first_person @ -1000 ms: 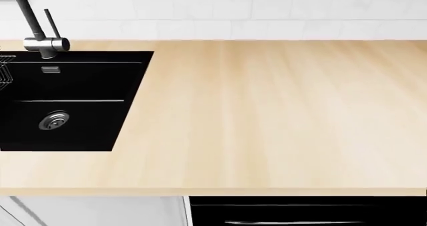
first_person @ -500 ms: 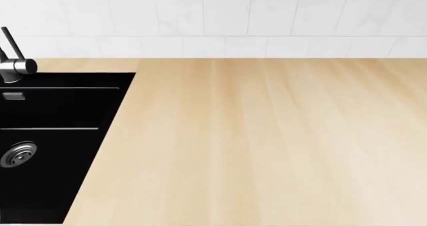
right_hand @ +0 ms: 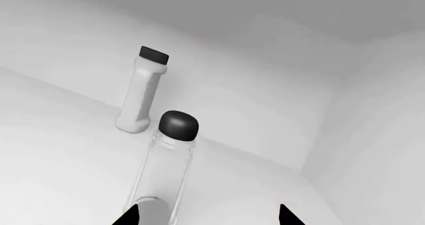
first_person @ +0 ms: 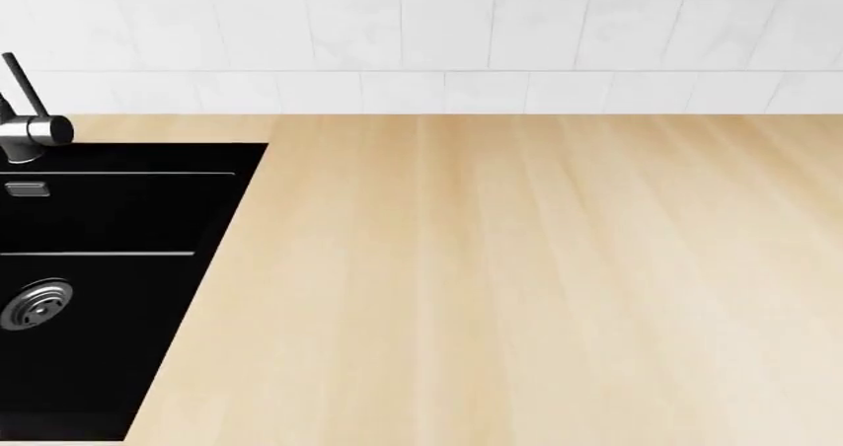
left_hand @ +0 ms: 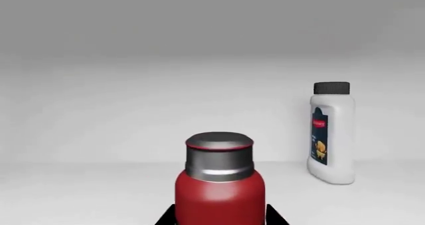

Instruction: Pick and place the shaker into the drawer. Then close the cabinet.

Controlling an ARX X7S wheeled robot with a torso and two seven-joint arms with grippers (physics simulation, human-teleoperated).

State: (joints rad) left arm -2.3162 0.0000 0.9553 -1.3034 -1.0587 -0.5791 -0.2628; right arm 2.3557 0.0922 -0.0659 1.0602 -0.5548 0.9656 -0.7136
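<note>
In the left wrist view the red shaker (left_hand: 220, 185) with a silvery top stands upright between the two black fingertips of my left gripper (left_hand: 220, 220), which hug its sides. Around it are the plain white floor and walls of the cabinet (left_hand: 119, 110). In the right wrist view my right gripper (right_hand: 207, 216) is open and empty inside the same white space (right_hand: 279, 100); one fingertip (right_hand: 130, 216) sits beside the base of a clear shaker. Neither gripper nor the red shaker shows in the head view.
A clear shaker with a dark round cap (right_hand: 166, 165) stands upright just in front of my right gripper. A white bottle with a black cap (right_hand: 141, 93) stands by the back wall and also shows in the left wrist view (left_hand: 331, 133). The head view shows a wooden counter (first_person: 527, 268) and a black sink (first_person: 93, 288).
The head view shifted up and to the right a second ago, dropping the counter's front edge and the black panel below it out of frame. It has held still for the last half second.
</note>
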